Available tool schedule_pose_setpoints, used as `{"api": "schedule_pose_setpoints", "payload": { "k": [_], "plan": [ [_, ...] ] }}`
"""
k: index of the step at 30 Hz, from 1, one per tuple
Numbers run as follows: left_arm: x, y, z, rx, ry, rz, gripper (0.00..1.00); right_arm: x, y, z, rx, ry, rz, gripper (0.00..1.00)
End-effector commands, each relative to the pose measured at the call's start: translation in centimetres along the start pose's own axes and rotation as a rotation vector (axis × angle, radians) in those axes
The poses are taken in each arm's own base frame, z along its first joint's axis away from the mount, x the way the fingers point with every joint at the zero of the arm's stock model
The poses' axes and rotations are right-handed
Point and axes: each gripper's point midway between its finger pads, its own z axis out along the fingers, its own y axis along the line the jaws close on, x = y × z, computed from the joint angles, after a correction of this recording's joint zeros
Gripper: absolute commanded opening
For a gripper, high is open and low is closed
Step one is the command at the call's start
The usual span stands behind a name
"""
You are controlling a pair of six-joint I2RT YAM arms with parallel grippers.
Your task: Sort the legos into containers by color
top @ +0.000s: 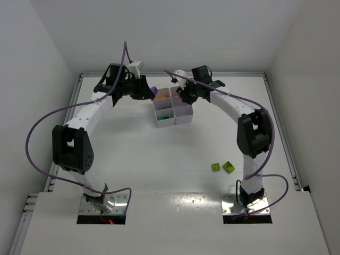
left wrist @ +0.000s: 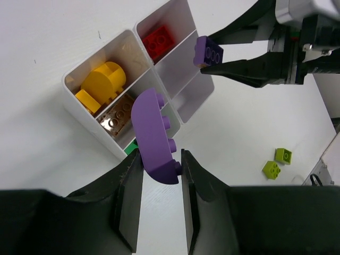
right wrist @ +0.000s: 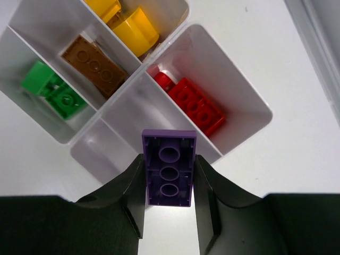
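right claw (right wrist: 169, 171) sits closest to my lens, clenched on a flat purple plastic brick (right wrist: 169, 159) by its long sides, hollow underside facing me. it hangs at the near wall of a bare cell in the white plastic tray of six square compartments (right wrist: 135, 114), the cell beside the red bricks (right wrist: 197, 103). left claw (left wrist: 162, 166) is clenched too, on a curved purple plastic brick (left wrist: 151, 130) that stands up from its fingers, just beside the tray.

i judge both purples belong in one bare cell. i'd carry the flat one fully past the wall, lower it, then let go. the arms face each other closely, so i'd send them in one at a time.

yellow pieces (right wrist: 133, 29), a brown plate (right wrist: 94, 65) and green bricks (right wrist: 53, 90) each have a cell. two lime bricks (top: 222, 167) lie on the surface (top: 159, 175), well apart from the tray.
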Motion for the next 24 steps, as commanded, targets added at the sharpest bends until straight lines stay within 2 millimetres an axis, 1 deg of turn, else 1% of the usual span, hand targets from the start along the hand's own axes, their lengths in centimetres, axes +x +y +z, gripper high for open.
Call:
{"api": "schedule_pose_setpoints", "payload": {
  "k": [1,3,6,7,10,11,14,17,18,19,20,22,23,24],
  "plan": [
    [-1.9,-1.4,-1.0,0.034,-0.064,0.03,0.0,-2.7,-1.8,-0.6,0.065,-0.084,-0.183,0.05],
    [-2.1,-1.0,-1.2,0.027,-0.069,0.027,0.0,-2.7,-2.0,-0.7,0.074,-0.078,-0.209,0.06],
    [-2.1,-1.0,-1.2,0.027,-0.069,0.027,0.0,-2.7,-2.2,-0.7,0.075,-0.077,-0.239,0.08],
    [-2.1,-1.0,-1.2,0.027,-0.069,0.027,0.0,-3.0,-1.8,-0.6,0.069,-0.08,-0.254,0.08],
    [-2.1,-0.9,-1.2,0.018,-0.071,0.026,0.0,-2.1,-1.4,-0.2,0.058,-0.064,-0.26,0.1],
    [-2.1,-0.9,-1.2,0.018,-0.071,0.026,0.0,-2.2,-1.3,-0.2,0.051,-0.07,-0.271,0.1],
    [-2.1,-0.9,-1.2,0.018,-0.071,0.017,0.0,-1.4,-0.9,0.1,0.039,-0.055,-0.275,0.16],
    [-2.1,-0.7,-0.9,0.019,-0.072,0.009,0.0,-1.2,-0.6,0.1,0.026,-0.053,-0.273,0.24],
    [-2.3,-0.8,-0.9,0.021,-0.079,0.014,0.0,-1.2,-0.6,0.1,0.026,-0.053,-0.273,0.3],
    [-2.1,-0.5,-0.6,0.019,-0.072,0.009,0.0,-0.9,-0.5,0.2,0.021,-0.046,-0.27,0.32],
    [-2.1,-0.5,-0.6,0.019,-0.072,0.009,0.0,-1.1,-0.6,0.2,0.028,-0.055,-0.273,0.35],
    [-2.1,-0.5,-0.6,0.019,-0.072,0.009,0.0,-1.4,-0.8,0.2,0.036,-0.066,-0.277,0.38],
    [-1.9,-0.3,-0.3,0.017,-0.065,0.004,0.0,-1.3,-0.3,0.7,0.024,-0.061,-0.289,0.39],
    [-1.9,-0.3,-0.3,0.017,-0.064,0.004,0.0,-1.3,-0.3,0.7,0.024,-0.061,-0.289,0.39]
  ]
}}
